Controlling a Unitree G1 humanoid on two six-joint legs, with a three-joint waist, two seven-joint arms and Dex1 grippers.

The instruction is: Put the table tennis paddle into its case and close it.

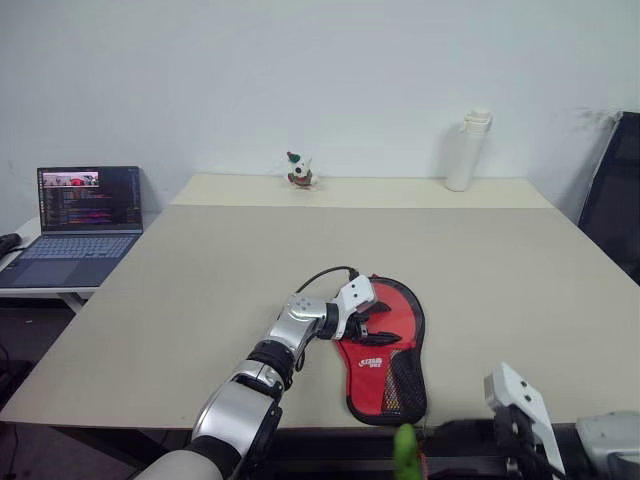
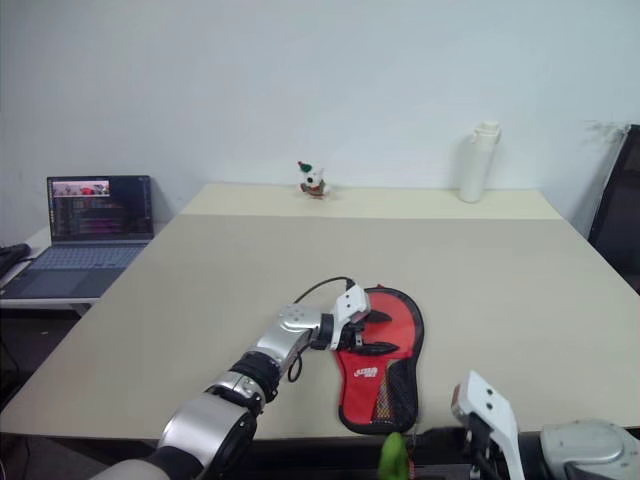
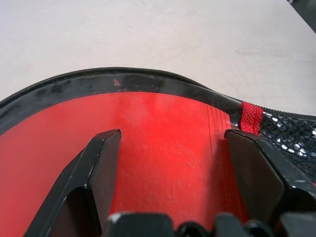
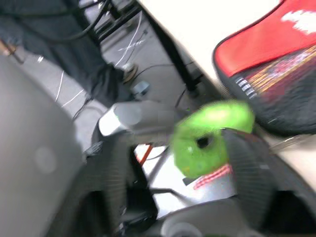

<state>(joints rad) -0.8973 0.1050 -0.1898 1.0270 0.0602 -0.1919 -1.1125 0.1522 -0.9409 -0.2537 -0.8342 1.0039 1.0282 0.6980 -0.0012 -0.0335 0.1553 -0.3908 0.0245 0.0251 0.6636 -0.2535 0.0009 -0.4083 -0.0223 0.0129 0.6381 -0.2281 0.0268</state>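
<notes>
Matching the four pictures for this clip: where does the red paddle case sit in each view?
Left eye view: the case lies on the table near its front edge, right of centre, under the open left gripper.
Right eye view: case, same spot.
Left wrist view: red face beneath the fingers.
Right wrist view: upper right corner.
Shared landmark: the case's black mesh patch.

Case (image 1: 385,340) red fabric w/ mesh, table (image 1: 200,290) matt
</notes>
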